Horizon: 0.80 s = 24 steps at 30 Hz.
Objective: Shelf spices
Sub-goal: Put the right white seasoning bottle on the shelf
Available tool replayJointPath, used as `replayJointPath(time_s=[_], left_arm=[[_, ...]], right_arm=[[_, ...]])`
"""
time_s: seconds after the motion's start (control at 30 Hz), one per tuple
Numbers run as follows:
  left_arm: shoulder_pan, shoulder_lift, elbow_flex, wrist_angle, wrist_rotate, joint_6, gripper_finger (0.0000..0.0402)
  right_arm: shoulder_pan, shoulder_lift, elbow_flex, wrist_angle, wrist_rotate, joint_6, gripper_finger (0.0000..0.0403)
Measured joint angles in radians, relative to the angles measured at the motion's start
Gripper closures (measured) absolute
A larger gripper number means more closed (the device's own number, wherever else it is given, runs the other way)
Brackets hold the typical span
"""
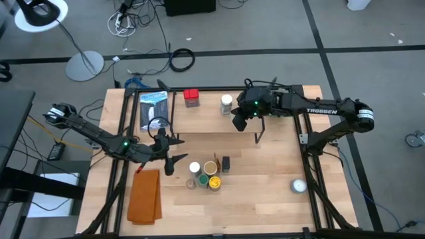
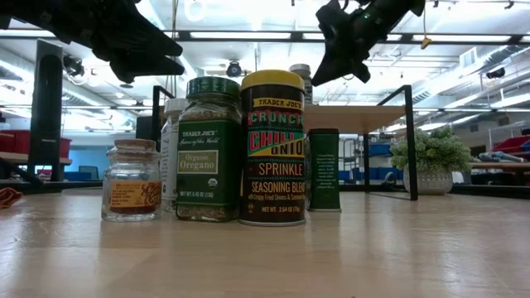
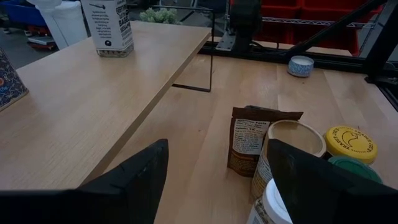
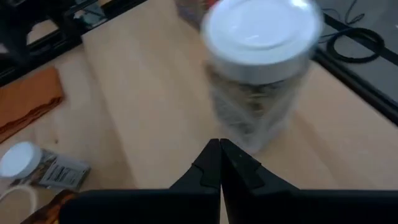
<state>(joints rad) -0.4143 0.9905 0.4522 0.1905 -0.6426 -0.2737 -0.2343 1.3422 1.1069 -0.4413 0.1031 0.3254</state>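
Observation:
The shelf (image 1: 265, 126) is a low light-wood board on thin black legs at the table's far middle. On it stand a red square tin (image 1: 192, 97) and a white-lidded jar (image 1: 226, 103), which also shows in the right wrist view (image 4: 261, 68). My right gripper (image 1: 239, 121) (image 4: 219, 149) hovers shut over the shelf, just near-right of that jar and apart from it. Several spices (image 1: 206, 174) stand grouped on the table's near middle: a dark box (image 3: 249, 146) and tan (image 3: 293, 138), yellow (image 3: 350, 142), green and white lids. My left gripper (image 1: 169, 154) (image 3: 217, 180) hangs open just left of them.
An orange cloth (image 1: 145, 196) lies at the near left. A white round object (image 1: 299, 186) sits at the near right. A dark-and-blue packet (image 1: 154, 109) lies left of the shelf. A potted plant (image 2: 431, 157) shows beyond the shelf's black leg (image 2: 410, 141).

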Motion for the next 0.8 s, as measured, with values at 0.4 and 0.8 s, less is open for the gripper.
replayJointPath(time_s=[0.4,0.8], left_arm=[[0.0,0.0,0.0,0.0,0.0,0.0,0.0123],[0.0,0.0,0.0,0.001,0.0,0.0,0.0123]], right_arm=[[0.139,0.022,0.0,0.068,0.184,0.117,0.0403],[0.154,0.14,0.0,0.128,0.27,0.305,0.0403]])
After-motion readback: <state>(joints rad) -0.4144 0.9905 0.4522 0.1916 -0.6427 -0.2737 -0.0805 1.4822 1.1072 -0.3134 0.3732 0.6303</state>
